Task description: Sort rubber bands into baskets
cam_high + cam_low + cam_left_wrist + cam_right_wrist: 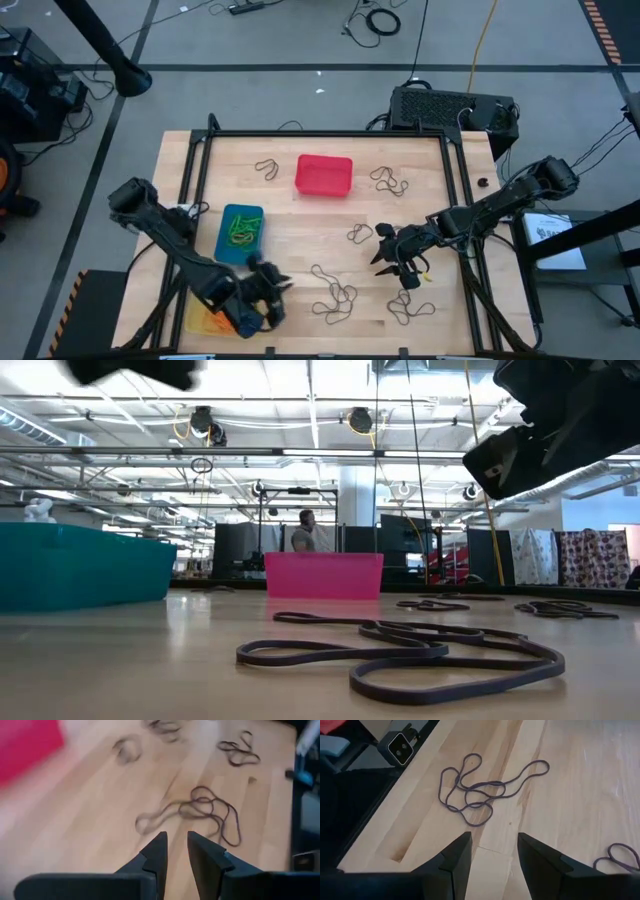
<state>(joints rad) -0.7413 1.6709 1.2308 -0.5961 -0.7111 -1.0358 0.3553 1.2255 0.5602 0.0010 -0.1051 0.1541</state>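
1. Where the counter (pixel 300 225) shows bare pale wood, the bands lie loose on it in tangles of thin dark loops: one clump (pixel 333 297) near the front middle, one (pixel 410 310) at the front right, one (pixel 389 181) to the right of the red basket (pixel 323 174), one (pixel 268 168) to its left, and a small one (pixel 359 234) near the centre.
2. Green bands (pixel 241 231) sit inside the blue basket (pixel 241 234), which lies on the counter's left half.
3. A yellow basket (pixel 207 320) at the front left corner is mostly hidden by the left arm.
4. All three baskets are smooth plastic tubs with rounded corners; the red one stands at the back middle, apart from the blue.
5. From the low view the nearest clump (pixel 400 655) reads as flat, matte strips, overlapped and curled on the wood.
6. Left tool (pixel 262 300) hangs over the front left, just right of the yellow basket; in its wrist view its fingers (pixel 155 857) stand a narrow gap apart with nothing between them, a dark clump (pixel 200 815) ahead.
7. Right tool (pixel 398 258) sits over the right half, between the central loop and the front right clump; its fingers (pixel 455 857) stand wider apart and empty, a purple-dark clump (pixel 485 790) beyond them.
8. Black frame rails (pixel 330 134) edge the counter, and a black box (pixel 450 108) stands behind it.
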